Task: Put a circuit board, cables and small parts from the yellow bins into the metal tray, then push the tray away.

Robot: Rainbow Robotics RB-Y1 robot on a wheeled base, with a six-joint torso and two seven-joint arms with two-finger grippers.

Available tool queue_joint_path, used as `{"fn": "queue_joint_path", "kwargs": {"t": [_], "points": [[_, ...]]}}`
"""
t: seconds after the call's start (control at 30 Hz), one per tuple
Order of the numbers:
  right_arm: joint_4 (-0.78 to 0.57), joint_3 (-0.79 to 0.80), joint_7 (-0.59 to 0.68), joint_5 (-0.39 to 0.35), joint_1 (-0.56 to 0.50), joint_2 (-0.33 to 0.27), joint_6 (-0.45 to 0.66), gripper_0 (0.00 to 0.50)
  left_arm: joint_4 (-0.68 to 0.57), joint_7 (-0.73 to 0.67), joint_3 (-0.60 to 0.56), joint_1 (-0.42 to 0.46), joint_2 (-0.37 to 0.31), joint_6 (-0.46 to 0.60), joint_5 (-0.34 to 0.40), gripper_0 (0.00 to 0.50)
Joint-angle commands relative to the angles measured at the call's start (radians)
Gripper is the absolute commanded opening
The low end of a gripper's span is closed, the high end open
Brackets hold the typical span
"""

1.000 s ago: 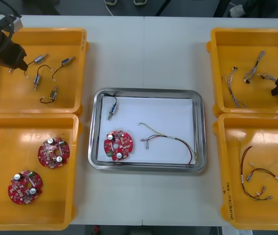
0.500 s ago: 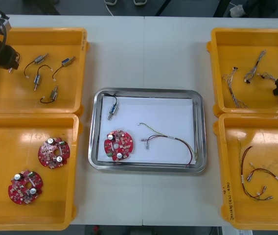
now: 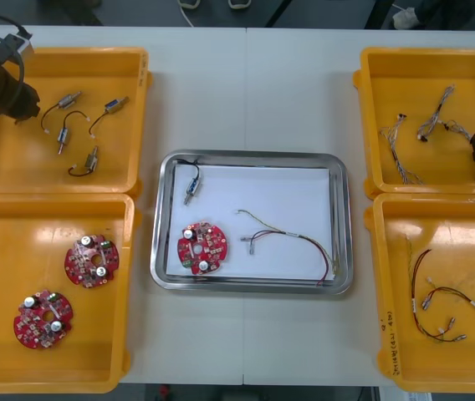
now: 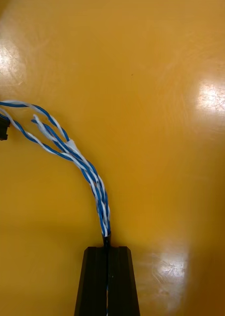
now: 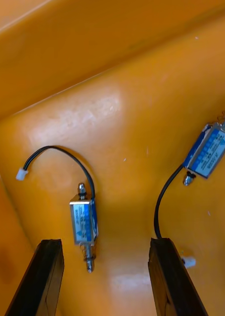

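Fingers of the right gripper (image 4: pixel 107 249) pinched the twisted blue and white cable (image 4: pixel 77 158) in the far right yellow bin (image 3: pixel 426 53); the left gripper (image 5: pixel 106 243) hung wide open, a small metal part (image 5: pixel 84 222) lying between its tips.

**A:** What lies around my work?

**B:** A light table (image 3: pixel 246 100), matte and almost white. A thin seam (image 3: pixel 246 83) runs down its middle from the far edge to the near edge.

**A:** And beyond my table's far edge?

**B:** A narrow strip of dark floor (image 3: pixel 137 12). A black bar (image 3: pixel 278 12) slants across it, and a small white object (image 3: pixel 403 17) sits farther right.

**A:** How is my table lit?

**B:** Evenly. The shadows on it are faint and short.
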State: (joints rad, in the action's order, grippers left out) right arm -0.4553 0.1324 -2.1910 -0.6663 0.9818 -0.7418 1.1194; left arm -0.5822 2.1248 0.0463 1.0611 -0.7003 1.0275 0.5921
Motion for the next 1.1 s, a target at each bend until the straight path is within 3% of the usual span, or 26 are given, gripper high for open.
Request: {"fn": "queue_joint_path", "kwargs": {"t": [0.03,0.3,0.43,0.57,0.83,1.1], "points": [[-0.091,-0.004,-0.038,-0.004,-0.049,-0.028,0.086,0.000,0.028,0.034,-0.028,0.059,0.027,-0.058,-0.008,0.500],[-0.235,0.093,-0.029,0.010,-0.049,-0.067,0.264,0.000,0.044,0.073,-0.028,0.057,0.030,-0.106,-0.015,0.500],[-0.315,0.147,-0.027,0.053,-0.049,-0.071,0.359,0.000,0.051,0.104,-0.028,0.057,0.028,-0.132,-0.023,0.500],[-0.462,0.208,-0.013,0.111,-0.049,-0.083,0.528,0.000,0.056,0.109,-0.028,0.056,0.028,-0.144,-0.031,0.500],[-0.715,0.260,0.010,0.128,-0.049,-0.099,0.792,0.000,0.107,0.135,-0.029,0.057,0.030,-0.204,0.005,0.500],[-0.970,0.268,0.066,0.109,-0.104,-0.099,0.801,0.000,0.108,0.170,-0.029,0.034,0.022,-0.221,0.084,0.500]]}}
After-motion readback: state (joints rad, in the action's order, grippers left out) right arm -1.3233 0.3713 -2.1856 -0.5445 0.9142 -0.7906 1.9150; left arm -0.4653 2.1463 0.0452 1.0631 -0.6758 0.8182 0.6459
